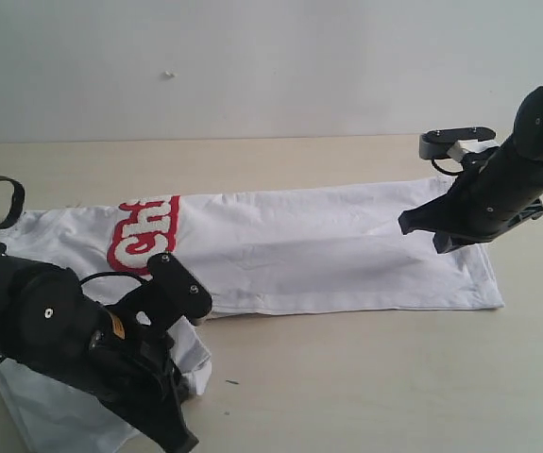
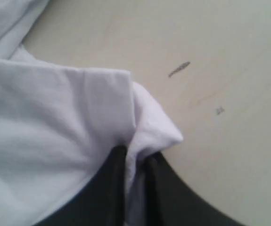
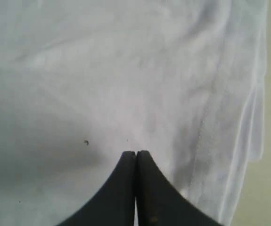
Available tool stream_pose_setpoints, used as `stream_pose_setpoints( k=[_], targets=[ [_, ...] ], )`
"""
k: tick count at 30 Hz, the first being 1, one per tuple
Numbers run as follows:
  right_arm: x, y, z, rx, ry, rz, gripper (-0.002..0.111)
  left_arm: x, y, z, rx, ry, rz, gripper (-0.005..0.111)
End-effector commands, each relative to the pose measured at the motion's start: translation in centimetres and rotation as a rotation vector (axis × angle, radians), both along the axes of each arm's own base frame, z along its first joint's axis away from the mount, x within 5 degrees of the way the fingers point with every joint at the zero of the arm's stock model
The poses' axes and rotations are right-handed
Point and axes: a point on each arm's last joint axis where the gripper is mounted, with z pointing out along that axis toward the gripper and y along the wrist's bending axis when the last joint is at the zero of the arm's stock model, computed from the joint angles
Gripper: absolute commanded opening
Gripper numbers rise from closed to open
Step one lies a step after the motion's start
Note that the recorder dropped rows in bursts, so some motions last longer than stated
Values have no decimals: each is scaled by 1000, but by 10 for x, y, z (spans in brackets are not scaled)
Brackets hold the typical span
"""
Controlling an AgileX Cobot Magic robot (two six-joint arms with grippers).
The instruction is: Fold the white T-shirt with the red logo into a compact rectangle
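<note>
The left gripper (image 2: 135,159) sits closest to the camera, just below the logo (image 1: 144,236) on the camera's side. Its dark fingers (image 2: 109,190) stand narrow, pinching a folded edge of the shirt (image 1: 328,250), and a thin strip of white cloth shows between them. The pinched cloth bunches into a small raised peak beside the logo, with more loose white fabric spreading under the left arm toward the table's near edge. The logo is a fuzzy red patch with puffy white letters. Only "Ch" can be read, since the shirt's fold hides the rest. From the logo the shirt runs as a long, fairly flat band across the pale wooden table (image 1: 365,377), ending far from the logo at the hem (image 3: 206,122), where a line of stitching runs along the edge and two layers of cloth show. The right gripper (image 3: 135,153) is at that far end, well apart from the logo and over the cloth just inside the hem. Its jaws are pressed together with nothing between them, and whether its tips touch the fabric cannot be told. On the bare table near the pinched fold lie a few small dark marks (image 2: 178,69), too blurred to read as writing.
</note>
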Motion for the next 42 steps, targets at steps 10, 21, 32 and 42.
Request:
stream_pose_setpoints(
  k=[10, 21, 32, 42],
  targets=[
    [1, -2, 4, -3, -26, -4, 0, 2, -3, 29, 150, 88, -207, 0],
    [3, -2, 5, 1, -42, -12, 0, 50, 0, 72, 515, -330, -603, 0],
    [4, -2, 6, 6, -56, -9, 0, 79, -15, 62, 663, -662, -979, 14],
    [5, -2, 6, 4, -65, -11, 0, 108, -11, 63, 516, -687, -694, 45]
  ],
)
